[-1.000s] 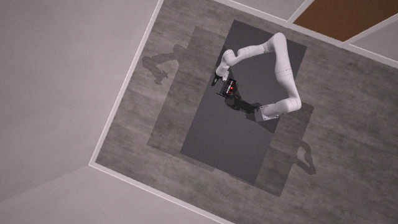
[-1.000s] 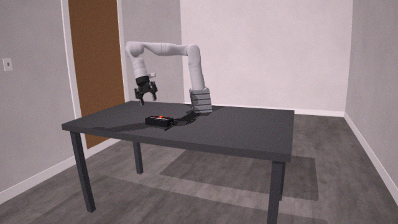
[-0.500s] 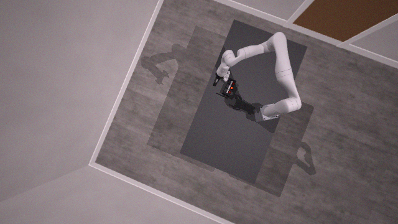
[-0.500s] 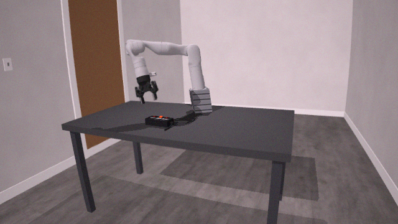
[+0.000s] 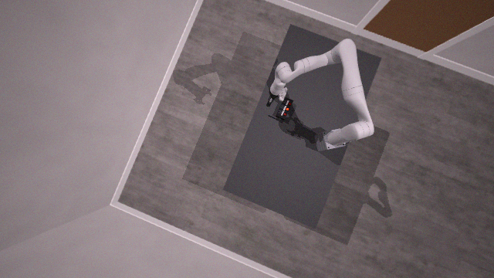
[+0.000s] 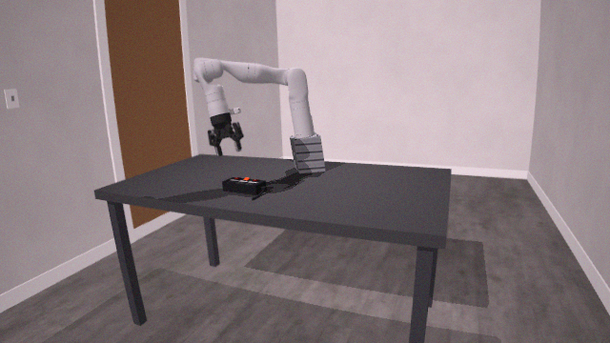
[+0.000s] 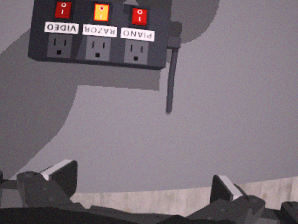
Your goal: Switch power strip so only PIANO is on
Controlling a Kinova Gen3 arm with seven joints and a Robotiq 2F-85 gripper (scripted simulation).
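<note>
A black power strip (image 7: 99, 32) lies flat on the dark table, right way up, with three sockets, three rocker switches and white labels that read upside down in the wrist view. The middle switch (image 7: 101, 12) glows orange-yellow; the left switch (image 7: 63, 10) and the right switch (image 7: 139, 16), above the label that seems to read PIANO, are darker red. A short cord stub (image 7: 170, 79) leaves the strip's right end. The strip also shows in the side view (image 6: 243, 185) and the overhead view (image 5: 283, 110). My gripper (image 6: 225, 143) is open and empty, hanging well above the table, left of and in front of the strip.
The arm's base (image 6: 307, 154) stands on the table just behind the strip. The table's front edge and the floor beyond it show at the bottom of the wrist view. A brown door (image 6: 145, 86) is in the wall behind the table.
</note>
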